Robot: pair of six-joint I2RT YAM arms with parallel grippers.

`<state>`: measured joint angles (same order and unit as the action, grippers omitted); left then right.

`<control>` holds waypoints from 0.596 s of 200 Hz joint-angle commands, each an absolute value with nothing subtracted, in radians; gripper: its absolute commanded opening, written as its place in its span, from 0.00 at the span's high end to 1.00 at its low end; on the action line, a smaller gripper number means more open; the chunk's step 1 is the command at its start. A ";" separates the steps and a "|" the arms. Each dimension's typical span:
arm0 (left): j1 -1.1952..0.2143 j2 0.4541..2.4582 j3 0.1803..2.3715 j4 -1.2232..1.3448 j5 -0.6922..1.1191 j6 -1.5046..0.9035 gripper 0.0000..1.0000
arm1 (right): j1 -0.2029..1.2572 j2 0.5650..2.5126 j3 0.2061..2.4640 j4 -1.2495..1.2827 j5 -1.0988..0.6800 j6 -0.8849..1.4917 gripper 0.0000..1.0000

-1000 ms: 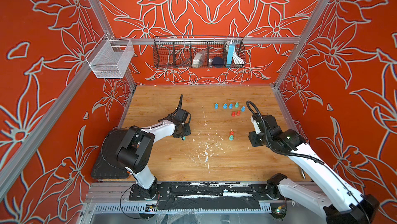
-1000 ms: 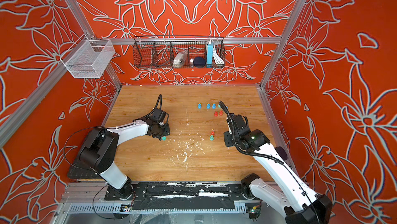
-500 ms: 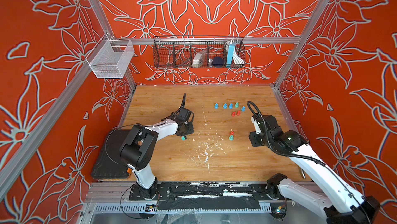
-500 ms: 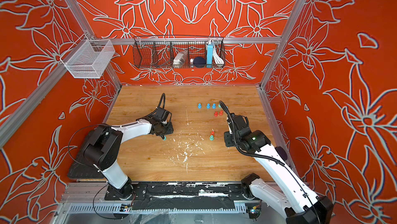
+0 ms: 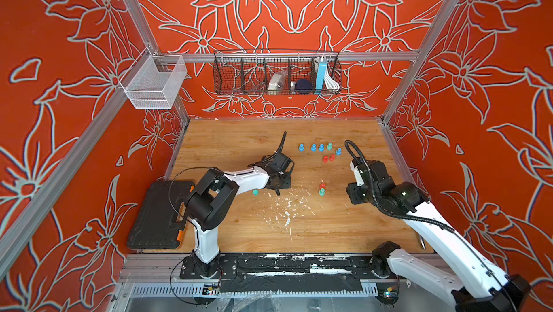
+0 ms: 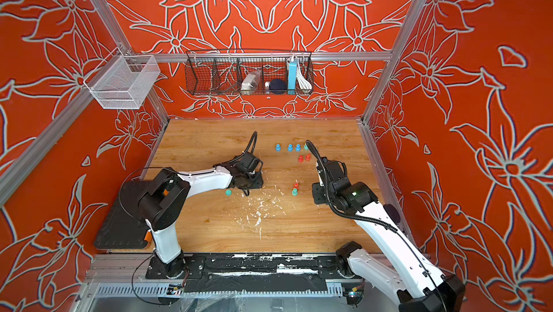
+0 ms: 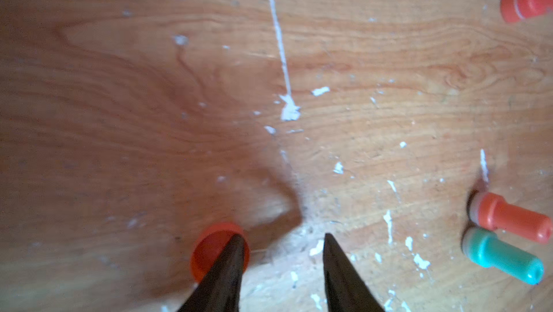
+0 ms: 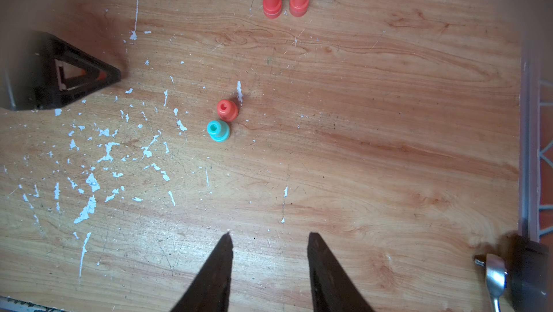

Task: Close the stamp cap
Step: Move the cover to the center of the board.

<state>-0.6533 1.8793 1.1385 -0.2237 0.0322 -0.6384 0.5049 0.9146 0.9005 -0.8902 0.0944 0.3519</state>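
Step looks like cap carrying. Left gripper point(image 7: 281, 235) sits low over the surface point(image 7: 389, 56), holding the red cap. Red cap point(image 7: 206, 250) shows partly behind one finger point(image 7: 224, 274), off the table. Right gripper point(image 8: 269, 234) hovers released and empty. Red stamp point(image 7: 508, 220) stands just beside teal stamp point(image 7: 502, 255). Next move: carry the cap on to the red stamp.

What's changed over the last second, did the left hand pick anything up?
The left hand moved to the robot's right, off the loose teal cap it hung over, toward the red stamp and teal stamp standing together. No new pick-up shows: it carries a red cap, which it already held. The teal cap, both stamps and the right hand stayed put.
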 commanded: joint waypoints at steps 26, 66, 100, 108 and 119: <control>-0.706 1.952 1.189 -0.348 0.040 -0.672 0.55 | 0.509 0.900 0.888 -0.891 0.101 0.368 0.56; -0.708 1.927 1.209 -0.374 0.031 -0.660 0.55 | 0.509 0.896 0.887 -0.889 0.106 0.370 0.56; -0.716 1.884 1.215 -0.385 0.031 -0.657 0.55 | 0.509 0.897 0.887 -0.889 0.106 0.370 0.56; -0.718 1.873 1.218 -0.389 0.029 -0.655 0.54 | 0.511 0.897 0.887 -0.889 0.108 0.370 0.55; -0.718 1.858 1.222 -0.395 0.031 -0.653 0.54 | 0.510 0.897 0.887 -0.889 0.108 0.370 0.55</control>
<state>-0.7067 1.9053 1.2110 -0.3275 0.0315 -0.6521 0.5049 0.9089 0.8997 -0.8902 0.0956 0.3542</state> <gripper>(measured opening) 0.455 0.445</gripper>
